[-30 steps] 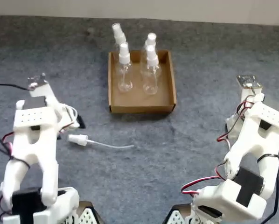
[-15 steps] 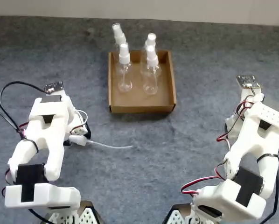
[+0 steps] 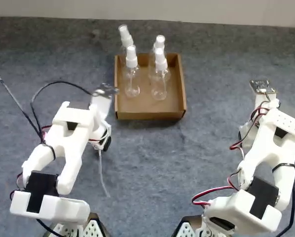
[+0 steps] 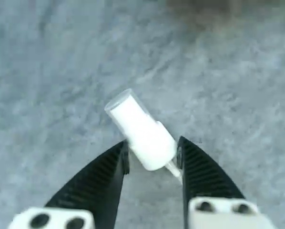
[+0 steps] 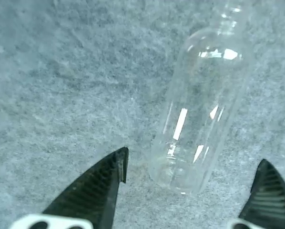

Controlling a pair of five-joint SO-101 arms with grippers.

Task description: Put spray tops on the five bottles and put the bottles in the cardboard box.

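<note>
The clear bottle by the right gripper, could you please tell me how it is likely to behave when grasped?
The clear bottle looks empty and thin-walled, so it is probably light and may flex under a squeeze. It seems to lie on its side on the carpet, so its round body could roll if nudged.

High view overhead, wrist views close, downward

1. We are seeing four bottles (image 3: 132,79) crowding the back half of the box (image 3: 150,115); its front half is lying bare, open from above.
2. We are finding the left arm (image 3: 73,133) standing close to the box's left wall, its tube (image 3: 101,173) dangling over the carpet between the arms.
3. We are watching the right gripper (image 5: 192,160) straddling the fifth bottle (image 5: 199,109), with carpet lying free on either side.
</note>
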